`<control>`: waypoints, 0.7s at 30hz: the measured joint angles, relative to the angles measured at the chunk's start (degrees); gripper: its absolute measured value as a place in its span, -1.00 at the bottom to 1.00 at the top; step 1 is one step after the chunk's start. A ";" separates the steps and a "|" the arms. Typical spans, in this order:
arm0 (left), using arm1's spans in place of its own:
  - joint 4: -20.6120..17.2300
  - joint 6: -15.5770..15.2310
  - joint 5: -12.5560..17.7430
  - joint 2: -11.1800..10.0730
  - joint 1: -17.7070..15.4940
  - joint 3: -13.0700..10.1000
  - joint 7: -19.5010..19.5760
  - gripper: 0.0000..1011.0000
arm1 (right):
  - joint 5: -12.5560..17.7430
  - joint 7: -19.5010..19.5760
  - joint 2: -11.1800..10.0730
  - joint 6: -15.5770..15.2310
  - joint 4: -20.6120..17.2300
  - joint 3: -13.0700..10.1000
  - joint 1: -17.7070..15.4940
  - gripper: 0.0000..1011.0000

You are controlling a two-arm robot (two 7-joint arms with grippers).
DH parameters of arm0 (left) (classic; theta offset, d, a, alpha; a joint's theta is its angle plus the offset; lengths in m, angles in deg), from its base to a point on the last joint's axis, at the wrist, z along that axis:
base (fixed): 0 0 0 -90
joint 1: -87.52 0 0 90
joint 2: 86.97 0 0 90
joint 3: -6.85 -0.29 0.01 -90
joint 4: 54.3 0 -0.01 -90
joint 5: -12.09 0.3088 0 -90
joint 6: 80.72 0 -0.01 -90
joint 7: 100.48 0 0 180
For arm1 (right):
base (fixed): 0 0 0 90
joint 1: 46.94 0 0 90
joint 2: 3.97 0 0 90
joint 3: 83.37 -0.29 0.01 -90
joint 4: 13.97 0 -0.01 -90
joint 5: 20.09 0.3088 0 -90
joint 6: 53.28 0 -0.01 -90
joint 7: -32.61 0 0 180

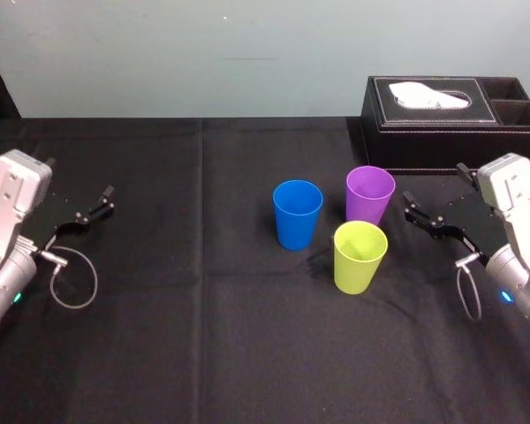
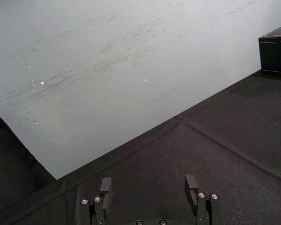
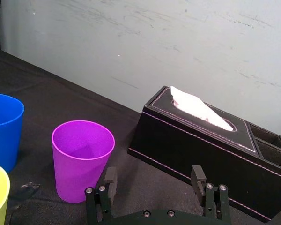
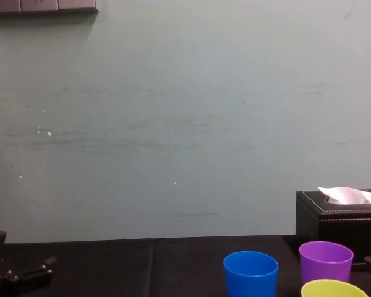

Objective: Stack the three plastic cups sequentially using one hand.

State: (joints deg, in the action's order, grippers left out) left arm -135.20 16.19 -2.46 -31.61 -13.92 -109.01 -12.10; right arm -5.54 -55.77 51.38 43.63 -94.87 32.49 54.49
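- 3 cups stand upright, mouths up, clustered a little right of centre in the head view. None is nested yet.
- The blue cup (image 1: 298, 215) is leftmost. The purple cup (image 1: 370, 194) is up and right of it. The yellow-green cup (image 1: 360, 256) is below the purple one, nearest the bottom edge. All 3 are close together but apart.
- The right gripper (image 1: 434, 183) hovers at mid-right of the frame, just beside the purple cup. Its fingers are spread wide and hold nothing.
- In the right wrist view the gap of the right gripper (image 3: 153, 176) is empty. The purple cup (image 3: 83, 159) sits off to one side of it, not between the fingers.
- The left gripper (image 1: 78, 177) is parked at the far left edge, well apart from every cup. It is also spread and empty (image 2: 148, 185).
- The tissue box (image 1: 450, 124) sits at upper right on the black table (image 1: 203, 336), just behind the right gripper.
- Judgement: the right arm is clearly the nearer one. The purple cup lies toward frame centre from its claw.
- The cups' long axes are vertical, so a side pinch across the wall or rim looks workable.
- Risk: the yellow-green cup is close enough to get nudged.
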 joint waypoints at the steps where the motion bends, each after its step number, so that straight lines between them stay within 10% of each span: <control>1: 0.00 0.00 0.00 0.00 0.00 0.00 0.00 1.00 | 0.00 0.00 0.00 0.00 0.00 0.00 0.00 0.98; 21: 0.00 0.00 0.00 0.00 0.00 0.00 0.00 1.00 | 0.00 0.00 0.00 0.00 0.00 0.00 0.00 0.98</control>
State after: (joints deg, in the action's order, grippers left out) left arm -135.20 16.19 -2.46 -31.61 -13.91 -109.01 -12.10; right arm -5.54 -55.77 51.38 43.63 -94.87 32.49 54.49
